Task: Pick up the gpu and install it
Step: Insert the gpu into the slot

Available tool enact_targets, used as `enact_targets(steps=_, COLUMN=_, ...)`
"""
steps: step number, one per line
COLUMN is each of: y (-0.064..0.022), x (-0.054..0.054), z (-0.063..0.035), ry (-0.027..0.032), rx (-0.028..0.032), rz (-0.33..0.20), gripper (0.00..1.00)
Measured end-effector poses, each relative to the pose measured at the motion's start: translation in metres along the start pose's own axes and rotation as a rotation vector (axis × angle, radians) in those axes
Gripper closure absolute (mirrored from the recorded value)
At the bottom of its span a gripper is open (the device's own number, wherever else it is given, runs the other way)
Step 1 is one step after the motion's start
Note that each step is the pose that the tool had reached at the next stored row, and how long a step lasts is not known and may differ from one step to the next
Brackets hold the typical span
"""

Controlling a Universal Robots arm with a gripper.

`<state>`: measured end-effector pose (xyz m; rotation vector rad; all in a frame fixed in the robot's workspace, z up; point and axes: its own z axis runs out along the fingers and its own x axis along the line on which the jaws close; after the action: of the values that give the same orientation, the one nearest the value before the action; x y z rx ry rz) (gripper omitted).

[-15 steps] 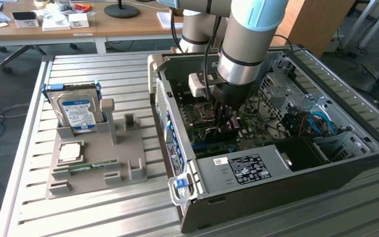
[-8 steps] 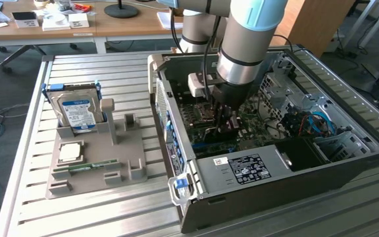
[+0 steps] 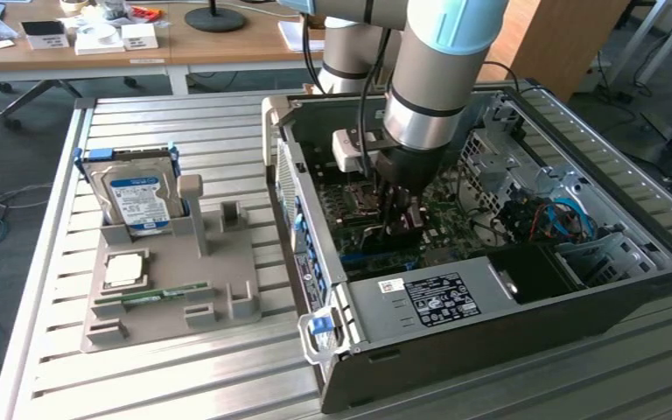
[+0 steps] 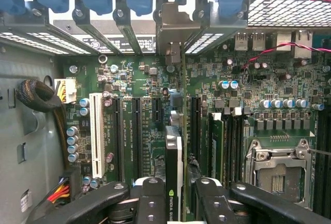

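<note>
- End effector (image 4: 176, 193) clenched on gpu (image 4: 175, 157), card held edge-on between fingers (image 4: 150, 203).
- Gpu stands upright over motherboard (image 4: 134, 79) inside open computer case (image 3: 616, 289), bracket end by rear slot covers (image 4: 119, 22).

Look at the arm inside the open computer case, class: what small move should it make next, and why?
Probably a short, straight push down toward the motherboard. In the wrist view the gripper holds the gpu on edge between its fingers, its silver bracket already up at the rear slot openings and its edge running along an expansion slot. Whether it is fully seated cannot be told.
</note>
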<state>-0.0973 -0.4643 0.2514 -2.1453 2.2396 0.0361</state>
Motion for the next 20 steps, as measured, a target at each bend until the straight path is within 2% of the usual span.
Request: enact_targets(steps=20, y=0.0001, x=-0.0007, z=0.0016, ry=0.0001, rx=0.0, rz=0.001, gripper=0.74)
